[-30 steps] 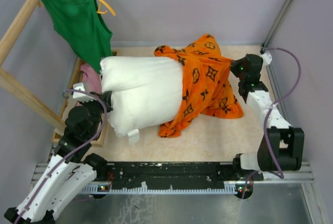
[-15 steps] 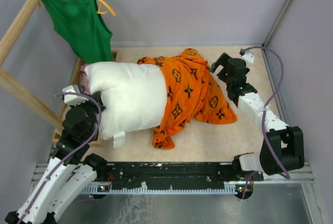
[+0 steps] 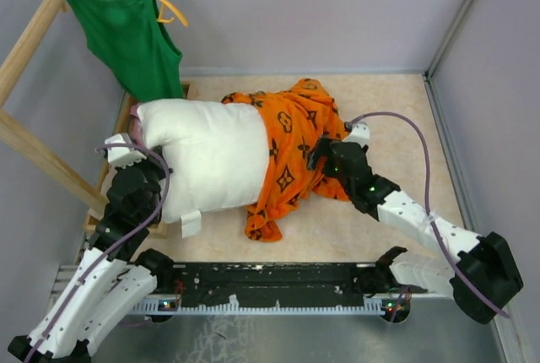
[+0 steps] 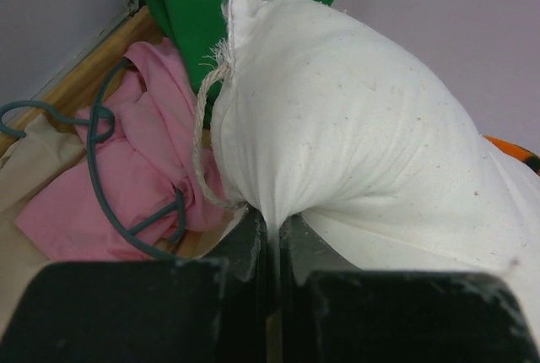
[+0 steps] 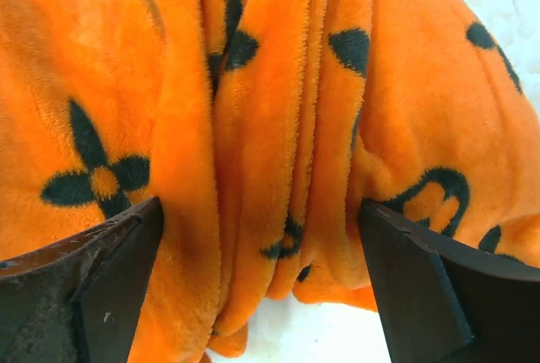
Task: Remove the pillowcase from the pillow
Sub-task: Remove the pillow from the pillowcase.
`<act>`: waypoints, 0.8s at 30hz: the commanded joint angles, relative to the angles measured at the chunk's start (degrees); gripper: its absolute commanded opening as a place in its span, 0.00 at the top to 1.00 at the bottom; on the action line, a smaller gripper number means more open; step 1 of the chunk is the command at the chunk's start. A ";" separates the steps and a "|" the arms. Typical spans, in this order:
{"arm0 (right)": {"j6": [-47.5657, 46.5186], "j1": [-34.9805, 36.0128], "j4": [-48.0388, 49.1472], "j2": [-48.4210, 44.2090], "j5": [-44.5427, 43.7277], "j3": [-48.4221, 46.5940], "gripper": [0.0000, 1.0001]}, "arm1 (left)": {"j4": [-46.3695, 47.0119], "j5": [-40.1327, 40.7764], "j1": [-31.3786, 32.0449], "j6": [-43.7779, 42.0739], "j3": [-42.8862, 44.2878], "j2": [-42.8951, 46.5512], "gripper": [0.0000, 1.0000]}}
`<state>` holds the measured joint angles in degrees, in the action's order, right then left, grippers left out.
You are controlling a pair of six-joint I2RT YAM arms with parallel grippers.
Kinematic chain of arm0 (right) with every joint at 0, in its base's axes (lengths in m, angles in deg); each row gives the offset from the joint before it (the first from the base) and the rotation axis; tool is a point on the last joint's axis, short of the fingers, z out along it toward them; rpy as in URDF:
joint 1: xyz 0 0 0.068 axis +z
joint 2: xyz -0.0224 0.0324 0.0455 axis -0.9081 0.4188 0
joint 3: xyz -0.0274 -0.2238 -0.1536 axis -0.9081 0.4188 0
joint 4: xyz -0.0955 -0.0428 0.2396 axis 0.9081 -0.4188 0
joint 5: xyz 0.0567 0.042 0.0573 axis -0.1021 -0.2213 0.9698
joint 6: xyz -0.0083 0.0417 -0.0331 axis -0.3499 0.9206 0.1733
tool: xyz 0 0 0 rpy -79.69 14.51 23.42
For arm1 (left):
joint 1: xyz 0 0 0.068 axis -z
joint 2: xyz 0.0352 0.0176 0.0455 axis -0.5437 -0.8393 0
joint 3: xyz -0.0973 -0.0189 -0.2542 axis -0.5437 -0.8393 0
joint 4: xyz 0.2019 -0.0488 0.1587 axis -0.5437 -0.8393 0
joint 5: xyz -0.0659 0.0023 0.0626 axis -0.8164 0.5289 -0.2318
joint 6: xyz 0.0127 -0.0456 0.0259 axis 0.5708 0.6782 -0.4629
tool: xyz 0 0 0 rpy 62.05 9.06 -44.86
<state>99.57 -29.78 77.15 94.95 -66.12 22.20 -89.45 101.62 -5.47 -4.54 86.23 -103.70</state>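
The plump white pillow [image 3: 207, 156] lies across the left half of the table, its left end bare. The orange pillowcase [image 3: 295, 148] with black motifs still covers its right end and trails onto the table. My left gripper [image 3: 143, 179] is shut on a pinch of the pillow's white fabric [image 4: 337, 135] at its left corner; the left gripper [image 4: 272, 249] shows the cloth squeezed between the jaws. My right gripper [image 3: 325, 156] stands open at the pillowcase's right side. In the right wrist view the folds of the pillowcase [image 5: 261, 127] fill the space between the wide fingers of the right gripper [image 5: 261, 253].
A green tank top [image 3: 131, 38] hangs on a yellow hanger from a wooden rack [image 3: 34, 34] at the back left. A pink cloth [image 4: 135, 177] and a teal hanger [image 4: 101, 177] lie in a wooden tray [image 3: 126, 114] behind the pillow's left end.
The right gripper let go of the pillowcase, opened wide, and swung from the far right in toward the pillowcase's middle. The left gripper pulled the pillow to the left, then held still.
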 commanded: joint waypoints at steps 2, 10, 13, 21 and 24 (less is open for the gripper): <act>1.83 0.13 -1.12 6.96 -3.71 -1.90 0.24 | 6.03 2.44 -0.49 -1.32 2.63 -0.78 1.00; 5.26 -27.96 -2.50 -2.03 3.03 -1.01 0.95 | 4.67 4.11 -0.50 0.48 1.91 2.79 1.00; 15.38 -39.99 1.28 -5.74 3.10 1.32 0.95 | 2.33 6.93 -0.56 3.58 2.36 3.35 1.00; 14.25 -39.26 4.26 3.87 3.92 -5.12 0.85 | 0.41 8.52 -0.53 4.99 3.46 5.10 1.00; 6.10 -32.70 5.10 2.60 7.47 -5.17 0.42 | 2.31 5.49 -0.56 3.77 3.42 2.94 1.00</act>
<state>114.82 -66.17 77.55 98.55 -51.37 21.13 -94.61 95.15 -3.49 1.95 86.23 -101.52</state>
